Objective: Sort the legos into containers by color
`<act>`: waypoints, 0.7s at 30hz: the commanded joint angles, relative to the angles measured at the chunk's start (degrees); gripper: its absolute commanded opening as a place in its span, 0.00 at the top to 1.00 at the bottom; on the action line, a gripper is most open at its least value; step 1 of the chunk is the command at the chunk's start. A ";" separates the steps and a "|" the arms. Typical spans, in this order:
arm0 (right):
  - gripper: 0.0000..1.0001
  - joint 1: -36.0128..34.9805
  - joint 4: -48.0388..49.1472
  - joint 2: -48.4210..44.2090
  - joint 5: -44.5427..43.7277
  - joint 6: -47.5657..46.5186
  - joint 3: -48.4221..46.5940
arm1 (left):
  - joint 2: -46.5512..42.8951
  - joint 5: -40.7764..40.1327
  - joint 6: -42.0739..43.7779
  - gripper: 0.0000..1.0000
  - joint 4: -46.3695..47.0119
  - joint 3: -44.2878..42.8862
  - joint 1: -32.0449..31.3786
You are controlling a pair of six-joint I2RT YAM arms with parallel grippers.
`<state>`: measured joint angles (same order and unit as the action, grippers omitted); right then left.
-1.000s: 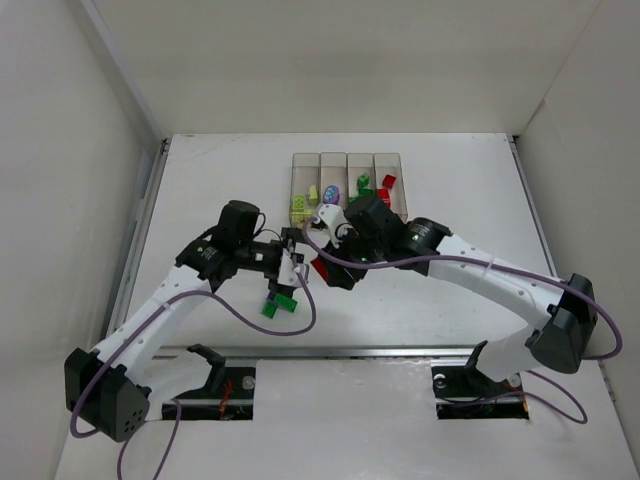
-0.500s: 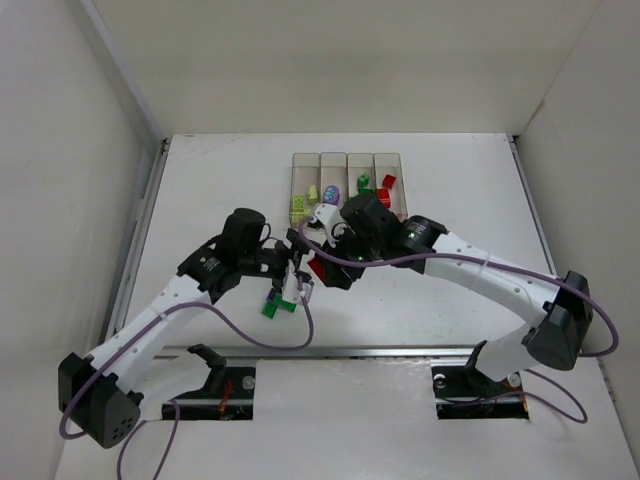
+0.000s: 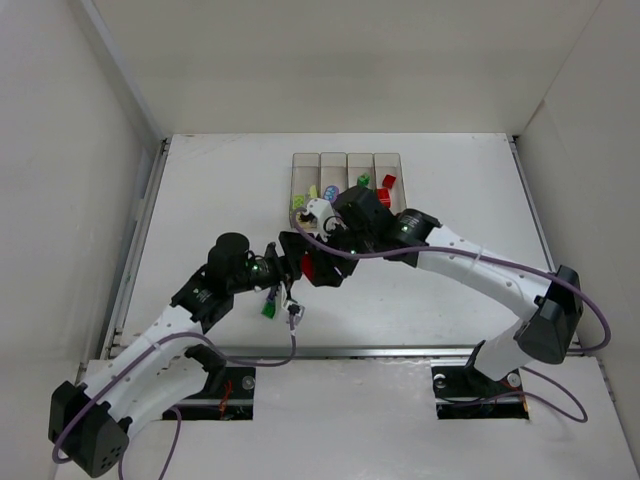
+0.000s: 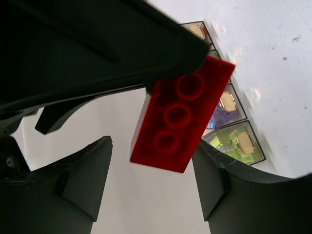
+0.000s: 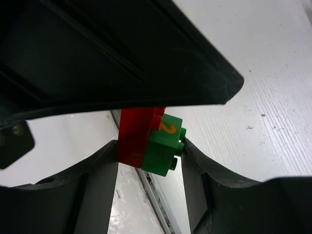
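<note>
Over the last second the left arm has pulled its wrist back toward the near left. The right arm has shifted a little to the left, so it now covers more of the containers' near ends. The left gripper (image 4: 151, 142) has narrowed too, yet it is released. Its fingers (image 4: 83, 180) stand on either side of a red brick (image 4: 178, 119). The left finger is clear of it, and the right one sits so close to the brick's corner that contact cannot be told.

The right gripper (image 5: 150, 144) is clenched on that red brick, which has a green brick (image 5: 163, 146) marked with a yellow "2" stuck to its side. One finger presses the red face and the other the green studs.

In the top view the pair is held over the worktop (image 3: 450, 190), nearer than the containers (image 3: 333, 163) and toward the left end of their row. The four bins lie at the far middle of the worktop. Their sorted bricks (image 3: 385, 185) run pale yellow-green, purple, green and red from left to right, partly hidden by the right arm. A loose green brick (image 3: 268, 308) lies on the worktop just on the near side of the left gripper.
</note>
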<state>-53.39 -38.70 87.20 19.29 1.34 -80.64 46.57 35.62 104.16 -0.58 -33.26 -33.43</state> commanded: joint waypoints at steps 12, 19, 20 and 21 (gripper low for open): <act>1.00 1.88 1.61 0.60 4.96 3.75 -1.89 | -8.06 4.46 16.89 0.71 -4.61 3.90 -0.41; 1.00 3.64 1.70 1.83 5.67 4.28 -2.59 | -8.07 5.51 16.34 0.44 -3.46 4.43 -0.41; 1.00 3.64 1.70 1.83 5.67 4.28 -3.29 | -8.07 5.52 17.12 0.36 -3.46 4.43 -0.41; 1.00 3.64 1.70 2.44 5.67 4.28 -3.90 | -8.07 5.52 17.83 0.34 -3.46 4.43 -0.41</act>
<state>-49.52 -38.96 88.75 23.99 5.02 -81.06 39.33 38.50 113.60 -4.60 -29.56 -33.45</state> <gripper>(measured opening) 0.542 0.640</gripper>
